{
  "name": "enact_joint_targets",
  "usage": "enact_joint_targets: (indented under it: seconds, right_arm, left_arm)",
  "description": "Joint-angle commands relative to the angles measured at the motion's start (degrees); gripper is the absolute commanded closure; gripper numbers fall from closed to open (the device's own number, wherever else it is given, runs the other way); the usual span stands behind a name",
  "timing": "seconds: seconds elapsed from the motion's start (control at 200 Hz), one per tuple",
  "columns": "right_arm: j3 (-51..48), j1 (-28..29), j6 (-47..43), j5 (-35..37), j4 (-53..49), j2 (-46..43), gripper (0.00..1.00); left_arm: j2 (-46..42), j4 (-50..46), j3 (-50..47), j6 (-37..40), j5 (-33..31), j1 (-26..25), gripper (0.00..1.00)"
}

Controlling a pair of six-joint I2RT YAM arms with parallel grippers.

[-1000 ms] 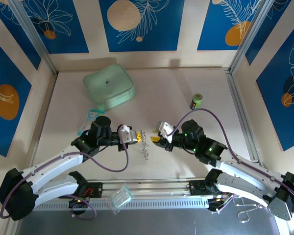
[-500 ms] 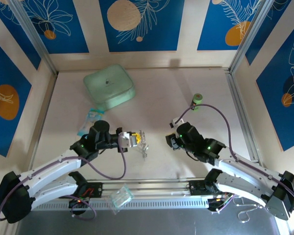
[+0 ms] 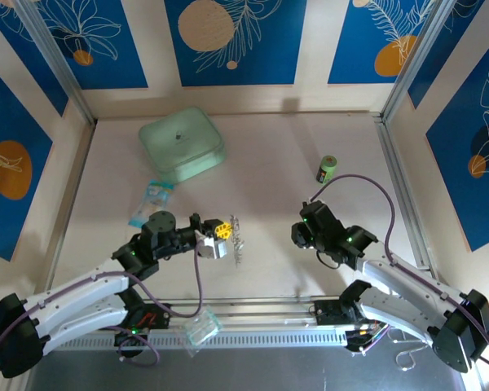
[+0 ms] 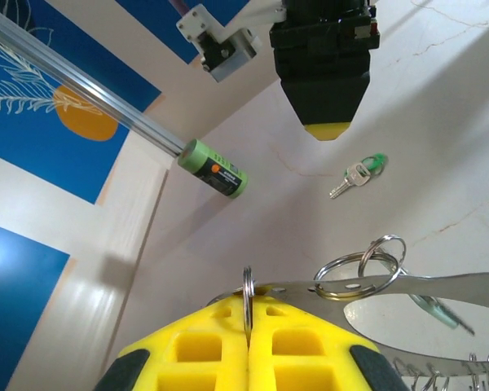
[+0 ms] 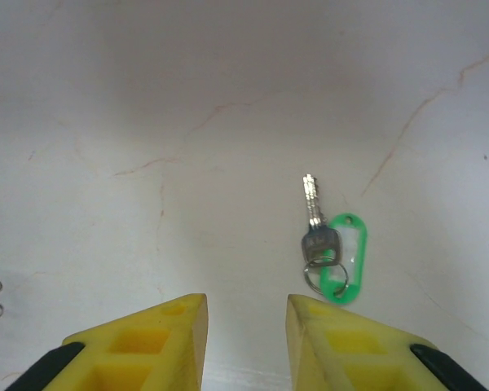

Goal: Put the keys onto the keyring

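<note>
Pale tabletop (image 3: pixel 269 163), blue-patterned walls. I see left end effector (image 4: pixel 248 314) clamped shut on keyring (image 4: pixel 360 275), well left of green can (image 4: pixel 213 168). Right end effector (image 5: pixel 244 314) half open, empty, hovers over green-tagged key (image 5: pixel 314 232) lying flat, arm-side of can. Can label unreadable.

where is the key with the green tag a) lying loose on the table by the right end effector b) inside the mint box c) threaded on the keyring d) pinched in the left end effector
a: the key lies flat on the table, ahead of the open right end effector.
</note>
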Motion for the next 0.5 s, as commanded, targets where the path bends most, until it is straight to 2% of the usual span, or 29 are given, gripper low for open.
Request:
enact_joint_targets:
  seconds: [0.0,0.245,0.365,0.495]
  right_arm:
    - [1.93,-2.07,2.62,-2.84,-2.47,0.83,0.68]
    - [3.32,-5.01,2.1,-5.91,-3.64,3.84,0.65]
    - [4.56,-4.68,-5.61,-10.7,-1.55,3.77,0.66]
    - [6.09,-1.44,-15.9,-13.07,2.66,1.34,0.66]
  left_arm:
    - [-1.01,3.91,-0.49,2.28,-0.29,-0.64,1.0]
    - [-0.44,1.64,0.68,0.21,-1.4,-0.79,1.0]
    - [0.37,-3.55,3.54,-3.69,-2.14,-0.73,1.0]
    - [2.33,-12.47,8.47,-8.01,-2.49,-0.74,1.0]
